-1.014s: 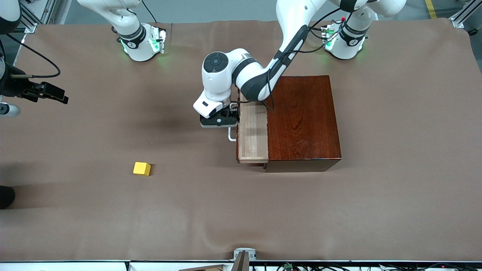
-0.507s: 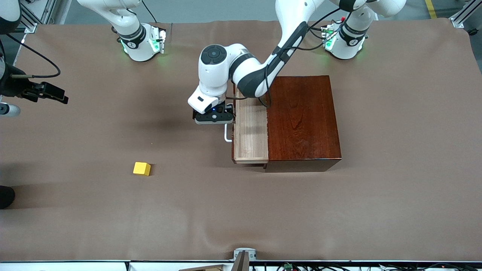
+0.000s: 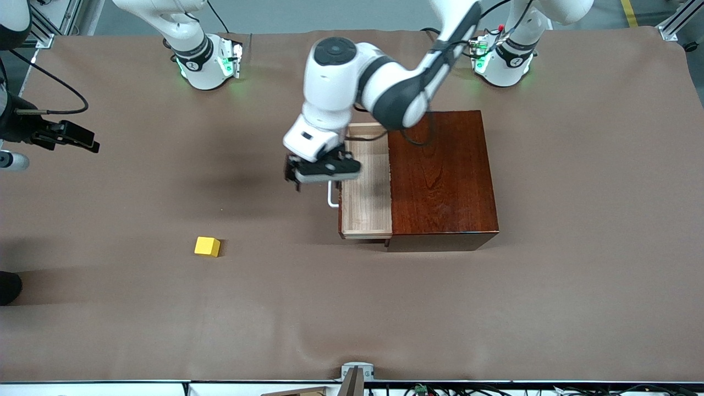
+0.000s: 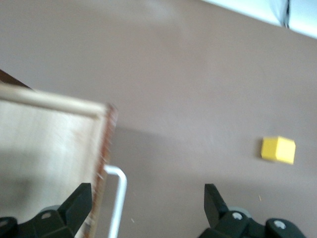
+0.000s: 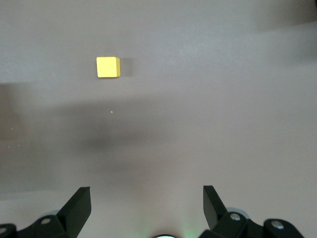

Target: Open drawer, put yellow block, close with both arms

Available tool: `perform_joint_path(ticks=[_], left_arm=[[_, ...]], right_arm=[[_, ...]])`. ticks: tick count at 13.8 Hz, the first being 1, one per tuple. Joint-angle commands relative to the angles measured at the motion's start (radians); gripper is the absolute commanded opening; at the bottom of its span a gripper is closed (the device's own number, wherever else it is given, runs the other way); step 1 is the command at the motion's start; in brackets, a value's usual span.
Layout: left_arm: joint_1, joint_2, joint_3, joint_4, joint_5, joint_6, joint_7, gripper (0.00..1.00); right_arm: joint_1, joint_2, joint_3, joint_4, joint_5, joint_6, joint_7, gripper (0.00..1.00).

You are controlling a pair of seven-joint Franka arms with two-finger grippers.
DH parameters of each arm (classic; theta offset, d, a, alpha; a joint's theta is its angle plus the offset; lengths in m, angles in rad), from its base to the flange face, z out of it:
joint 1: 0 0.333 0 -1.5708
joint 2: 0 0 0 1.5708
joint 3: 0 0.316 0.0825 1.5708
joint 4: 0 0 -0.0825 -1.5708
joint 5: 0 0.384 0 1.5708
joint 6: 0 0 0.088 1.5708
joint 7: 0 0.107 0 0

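The yellow block sits alone on the brown surface, nearer the front camera than anything else and well apart from the cabinet, toward the right arm's end. It is small and plain-faced, so a pinch that lands off-centre could tip it or skid it across the cloth, and the cloth's creases could make it sit unevenly.

Farther from the camera, the drawer stands pulled out of the mahogany cabinet, its pale tray bare and its white handle pointing toward the right arm's end. The left gripper hangs over the drawer's front edge and handle with its jaws wide and holding nothing; in the left wrist view the left gripper straddles the handle without touching it. The risk here, as I judge it, is crowding: if this arm lingers over the tray, the block's carrier has little room to come in and the two could collide. A careless brush against the handle could also nudge the drawer partly shut.

Farthest toward the right arm's end, the right gripper waits high over bare surface, jaws wide and empty, looking down at the block. Its long reach to the block and then the drawer leaves room for a misjudged drop onto the rim.
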State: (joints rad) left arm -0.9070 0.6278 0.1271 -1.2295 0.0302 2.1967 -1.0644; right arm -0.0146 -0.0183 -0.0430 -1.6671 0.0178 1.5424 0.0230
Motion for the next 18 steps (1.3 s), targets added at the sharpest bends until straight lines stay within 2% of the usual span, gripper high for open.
perform_joint_path(ticks=[1, 3, 8, 11, 14, 16, 18], left_arm=[[0.121, -0.069, 0.0, -0.033, -0.02, -0.034, 0.009, 1.0], [0.216, -0.088, 0.0, -0.033, -0.013, -0.07, 0.026, 1.0], [0.436, -0.134, -0.001, -0.036, -0.016, -0.164, 0.239, 1.0], [0.531, -0.161, -0.003, -0.048, -0.018, -0.173, 0.355, 1.0], [0.627, -0.221, -0.006, -0.087, -0.018, -0.219, 0.482, 1.0], [0.645, -0.273, -0.004, -0.14, -0.018, -0.248, 0.57, 1.0], [0.646, -0.33, -0.001, -0.192, -0.013, -0.299, 0.683, 1.0]], right_arm=[[0.039, -0.002, 0.018, 0.001, 0.001, 0.033, 0.0, 1.0], [0.108, 0.0, 0.02, 0.003, 0.002, 0.073, 0.043, 1.0], [0.293, 0.061, 0.018, 0.001, 0.002, 0.125, 0.202, 1.0], [0.288, 0.167, 0.017, -0.014, 0.002, 0.223, 0.206, 1.0], [0.262, 0.208, 0.014, -0.164, 0.002, 0.445, 0.204, 1.0], [0.255, 0.228, 0.012, -0.262, 0.002, 0.585, 0.204, 1.0], [0.213, 0.299, 0.012, -0.28, 0.002, 0.671, 0.203, 1.0]])
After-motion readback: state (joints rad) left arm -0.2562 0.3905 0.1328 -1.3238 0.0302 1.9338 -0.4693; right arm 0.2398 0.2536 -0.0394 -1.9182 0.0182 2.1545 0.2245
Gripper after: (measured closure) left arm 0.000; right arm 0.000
